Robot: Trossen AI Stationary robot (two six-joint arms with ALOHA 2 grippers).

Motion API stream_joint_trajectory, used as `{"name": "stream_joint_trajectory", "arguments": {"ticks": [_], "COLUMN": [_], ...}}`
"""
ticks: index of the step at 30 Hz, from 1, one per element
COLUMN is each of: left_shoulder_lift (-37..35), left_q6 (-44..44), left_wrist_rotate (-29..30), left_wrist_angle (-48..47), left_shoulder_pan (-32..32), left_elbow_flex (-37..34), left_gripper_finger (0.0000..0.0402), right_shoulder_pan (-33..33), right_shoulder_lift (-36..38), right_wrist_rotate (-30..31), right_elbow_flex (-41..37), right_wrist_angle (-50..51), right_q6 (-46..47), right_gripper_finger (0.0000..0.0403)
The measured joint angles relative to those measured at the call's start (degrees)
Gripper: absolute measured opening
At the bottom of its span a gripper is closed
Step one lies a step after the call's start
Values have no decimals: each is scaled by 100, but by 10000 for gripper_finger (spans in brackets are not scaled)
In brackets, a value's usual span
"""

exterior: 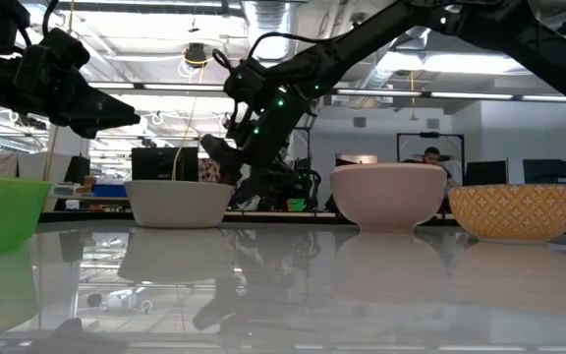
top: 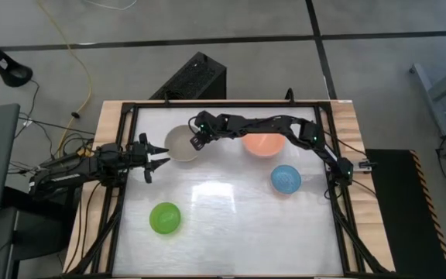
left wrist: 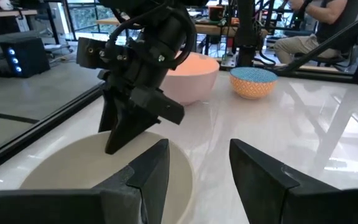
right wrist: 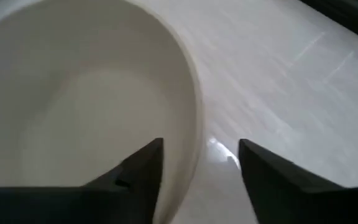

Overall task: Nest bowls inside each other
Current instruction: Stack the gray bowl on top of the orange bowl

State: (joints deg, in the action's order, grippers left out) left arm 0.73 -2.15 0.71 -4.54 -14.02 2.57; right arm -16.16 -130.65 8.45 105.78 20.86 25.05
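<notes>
Four bowls stand on their bases on the white table: a cream bowl (top: 178, 144) at the far left, a salmon-pink bowl (top: 263, 144) at the far middle, a blue bowl (top: 285, 179) with a patterned orange outside to the right, and a green bowl (top: 165, 218) near the front left. My right gripper (right wrist: 201, 146) slants down over the cream bowl's right rim (right wrist: 191, 106). It is open, one finger above the inside and one outside. My left gripper (top: 161, 155) waits open and level just left of the cream bowl.
A black frame (top: 331, 155) runs round the table. A dark box (top: 192, 77) stands on the floor beyond the far edge. Bare tabletop (top: 231, 209) lies between the green and blue bowls. A person sits at a desk in the room behind.
</notes>
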Motion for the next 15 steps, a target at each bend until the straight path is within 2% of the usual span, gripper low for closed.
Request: {"name": "stream_joint_trajectory", "arguments": {"ticks": [7, 15], "left_shoulder_lift": [0, 1], "left_q6": [-2, -1], "left_wrist_rotate": [0, -1], "left_wrist_angle": [0, 0], "left_shoulder_pan": [0, 0], "left_elbow_flex": [0, 0], "left_gripper_finger": [158, 158], "right_shoulder_pan": [-2, -2], "right_shoulder_lift": [26, 429], "right_wrist_rotate": [-433, -451], "right_elbow_flex": [0, -9], "right_wrist_angle": [-83, -49], "right_q6": [-97, -189], "right_gripper_finger": [28, 11]}}
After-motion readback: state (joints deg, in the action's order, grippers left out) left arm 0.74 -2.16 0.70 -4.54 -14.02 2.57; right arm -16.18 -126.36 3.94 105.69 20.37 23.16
